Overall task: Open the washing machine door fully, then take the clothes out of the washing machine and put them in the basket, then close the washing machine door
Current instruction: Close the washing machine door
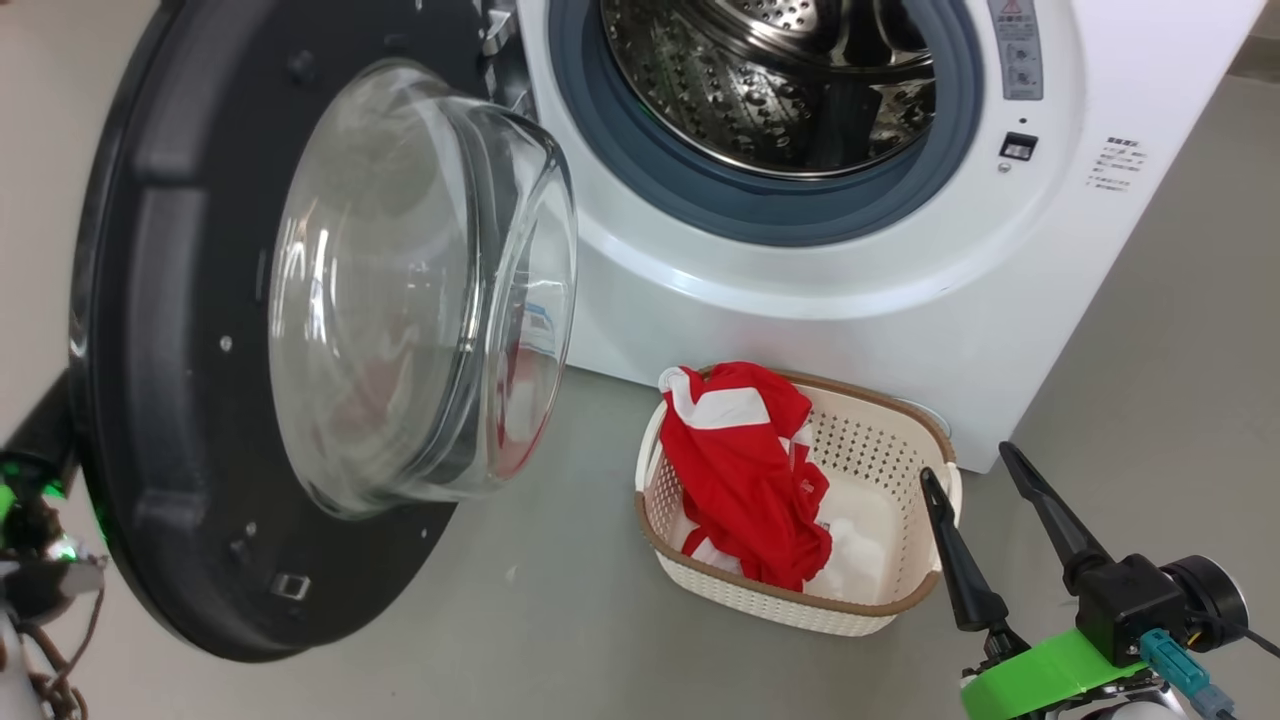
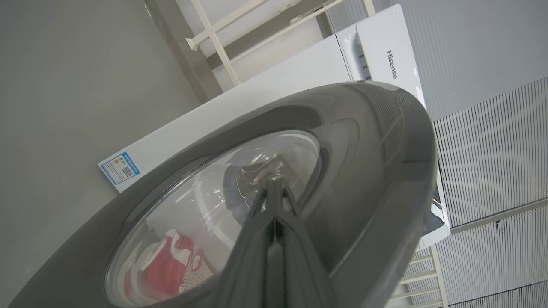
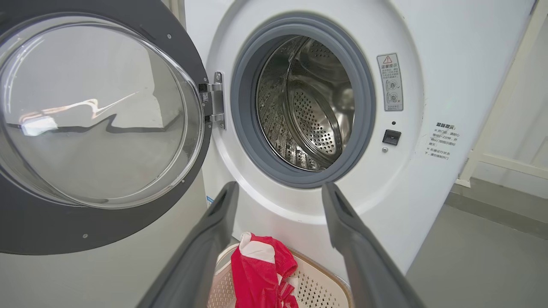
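The washing machine door (image 1: 170, 300) stands swung out to the left, its glass bowl (image 1: 400, 290) bulging toward me. The washing machine (image 1: 800, 290) is open and its steel drum (image 1: 770, 90) holds nothing I can see. The red and white clothes (image 1: 745, 470) lie in the basket (image 1: 760, 595) on the floor before the machine. My left gripper (image 2: 272, 185) is shut on nothing, its tips against the outer face of the door (image 2: 364, 171). My right gripper (image 1: 970, 472) is open beside the basket's right end; in the right wrist view the right gripper (image 3: 278, 194) points at the drum (image 3: 308, 107).
Grey floor (image 1: 540, 620) lies around the basket. A blue label sticker (image 2: 121, 168) sits low on the machine's side. A white frame stands behind the machine. Part of my left arm (image 1: 35, 520) shows behind the door's edge.
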### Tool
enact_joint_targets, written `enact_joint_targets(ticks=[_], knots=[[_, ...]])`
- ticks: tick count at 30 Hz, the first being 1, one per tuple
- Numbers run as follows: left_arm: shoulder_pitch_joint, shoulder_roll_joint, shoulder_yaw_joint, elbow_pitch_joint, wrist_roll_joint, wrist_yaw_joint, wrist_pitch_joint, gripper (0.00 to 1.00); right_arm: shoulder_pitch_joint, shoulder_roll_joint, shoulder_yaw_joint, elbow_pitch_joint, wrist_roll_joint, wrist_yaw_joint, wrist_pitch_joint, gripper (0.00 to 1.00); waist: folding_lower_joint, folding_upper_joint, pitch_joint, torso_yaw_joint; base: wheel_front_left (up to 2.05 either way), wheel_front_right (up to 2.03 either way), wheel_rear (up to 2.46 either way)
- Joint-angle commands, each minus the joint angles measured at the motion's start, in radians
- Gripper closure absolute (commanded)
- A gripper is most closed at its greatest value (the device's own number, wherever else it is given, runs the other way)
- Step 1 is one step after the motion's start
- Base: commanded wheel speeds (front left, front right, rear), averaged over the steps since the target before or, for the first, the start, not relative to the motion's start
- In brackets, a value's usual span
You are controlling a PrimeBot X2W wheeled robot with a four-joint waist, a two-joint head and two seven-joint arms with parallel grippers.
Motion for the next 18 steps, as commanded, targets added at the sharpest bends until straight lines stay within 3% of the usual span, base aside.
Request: enact_joint_targets(ticks=[1, 18], knots=[[0.021, 0.021, 0.003, -0.056, -0.016, 0.008, 0.017, 1.00, -0.027, -0.007, 0.020, -0.021, 0.012, 0.005, -0.011, 0.00, 0.0000, 0.0000, -0.007, -0.009, 0.00, 0.00, 0.00], [0.194, -0.014, -0.134, -0.295, -0.143, 0.083, -0.005, 1.00, -0.012, -0.007, 0.022, -0.014, 0.027, 0.005, -0.014, 0.00, 0.0000, 0.0000, -0.020, -0.073, 0.00, 0.00, 0.00]])
